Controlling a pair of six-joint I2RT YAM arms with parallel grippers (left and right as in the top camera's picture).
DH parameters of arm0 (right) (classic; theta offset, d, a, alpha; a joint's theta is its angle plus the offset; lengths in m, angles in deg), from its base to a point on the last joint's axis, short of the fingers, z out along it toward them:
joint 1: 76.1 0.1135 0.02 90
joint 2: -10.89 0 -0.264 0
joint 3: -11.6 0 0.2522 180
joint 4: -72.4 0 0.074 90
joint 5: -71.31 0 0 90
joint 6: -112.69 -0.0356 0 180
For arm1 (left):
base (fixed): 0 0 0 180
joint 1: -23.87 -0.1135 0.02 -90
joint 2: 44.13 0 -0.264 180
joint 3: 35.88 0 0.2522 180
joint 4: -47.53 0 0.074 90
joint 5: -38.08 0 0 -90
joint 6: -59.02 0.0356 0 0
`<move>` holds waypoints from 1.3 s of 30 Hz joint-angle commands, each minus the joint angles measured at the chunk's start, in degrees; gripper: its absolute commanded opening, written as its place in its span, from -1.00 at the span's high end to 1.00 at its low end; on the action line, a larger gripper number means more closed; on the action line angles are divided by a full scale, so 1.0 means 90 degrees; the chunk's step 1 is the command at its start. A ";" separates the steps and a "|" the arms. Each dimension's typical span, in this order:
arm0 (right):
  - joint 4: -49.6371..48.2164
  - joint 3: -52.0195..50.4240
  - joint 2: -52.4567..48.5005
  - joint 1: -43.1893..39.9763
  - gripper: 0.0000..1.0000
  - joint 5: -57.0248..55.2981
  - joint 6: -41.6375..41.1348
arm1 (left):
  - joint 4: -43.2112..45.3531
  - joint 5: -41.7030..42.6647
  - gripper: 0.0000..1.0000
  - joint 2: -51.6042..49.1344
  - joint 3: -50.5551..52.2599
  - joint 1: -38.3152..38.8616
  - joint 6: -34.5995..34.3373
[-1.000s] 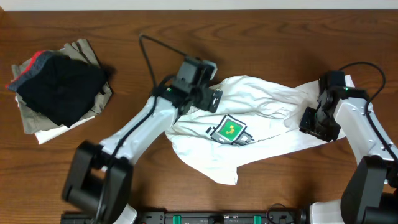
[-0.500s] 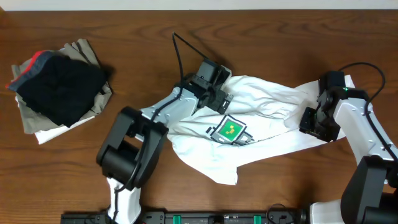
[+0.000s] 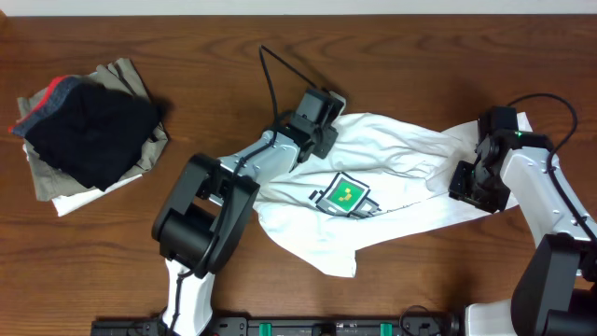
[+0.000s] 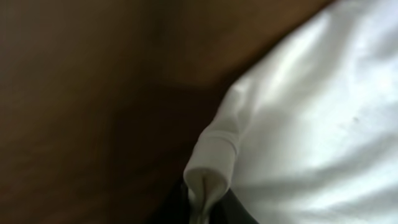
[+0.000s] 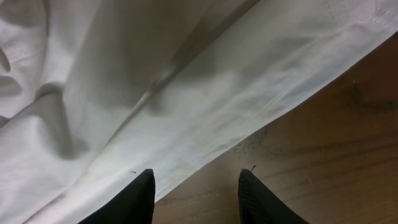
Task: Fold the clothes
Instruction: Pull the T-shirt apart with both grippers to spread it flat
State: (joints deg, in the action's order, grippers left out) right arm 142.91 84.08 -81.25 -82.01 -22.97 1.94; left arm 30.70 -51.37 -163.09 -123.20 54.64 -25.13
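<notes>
The left pincer (image 4: 203, 203) is pinching a fold of the white garment (image 3: 410, 154), which is lying crumpled across the middle of the wooden surface (image 3: 420, 56). The right pincer (image 5: 200, 193) is standing open over the garment's right edge.

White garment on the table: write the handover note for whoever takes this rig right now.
Left gripper: shut, pinching a fold at the upper edge of the thin white cloth garment, which bears a green square print.
Right gripper: open, fingers either side of the garment's right-end hem.
Garment lies crumpled on the brown wooden table; nothing folded.
To do: spread flat, then fold.
Dark and khaki pile far left: leave.
</notes>
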 commanded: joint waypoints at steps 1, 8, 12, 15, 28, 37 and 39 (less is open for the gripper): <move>-0.0024 -0.0032 -0.0017 -0.0044 0.17 0.0024 0.0073 | 0.0041 -0.0991 0.78 0.0063 -0.0559 -0.0311 -0.0068; -0.0663 -0.0032 -0.0017 -0.0051 0.15 0.0024 0.0228 | -0.0551 -0.1127 0.80 0.0134 -0.1345 -0.1285 -0.1239; -0.1338 -0.0032 -0.0017 -0.0051 0.11 0.0024 0.0403 | -0.0962 -0.0631 0.79 0.0134 -0.1375 -0.1802 -0.2025; -0.1639 -0.0032 -0.0017 -0.0051 0.10 0.0024 0.0406 | -0.1413 -0.0634 0.72 0.0134 -0.1375 -0.2089 -0.2557; -0.2154 -0.0032 -0.0017 -0.0107 0.08 -0.0546 0.0403 | -0.3053 0.0199 -0.06 0.0134 -0.1375 -0.2331 -0.2662; -0.3551 -0.0032 -0.0182 -0.0675 -0.08 -0.0318 0.1486 | -0.4022 0.0444 -0.07 0.0134 -0.1367 -0.2327 -0.2645; -0.3762 -0.0032 -0.0311 -0.0765 -0.10 -0.0287 0.1666 | -0.4114 0.0444 -0.07 0.0134 -0.1365 -0.2327 -0.2637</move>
State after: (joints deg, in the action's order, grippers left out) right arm 110.13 83.84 -82.23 -87.71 -25.96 11.71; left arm -5.63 -48.15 -163.04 -134.98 33.52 -48.80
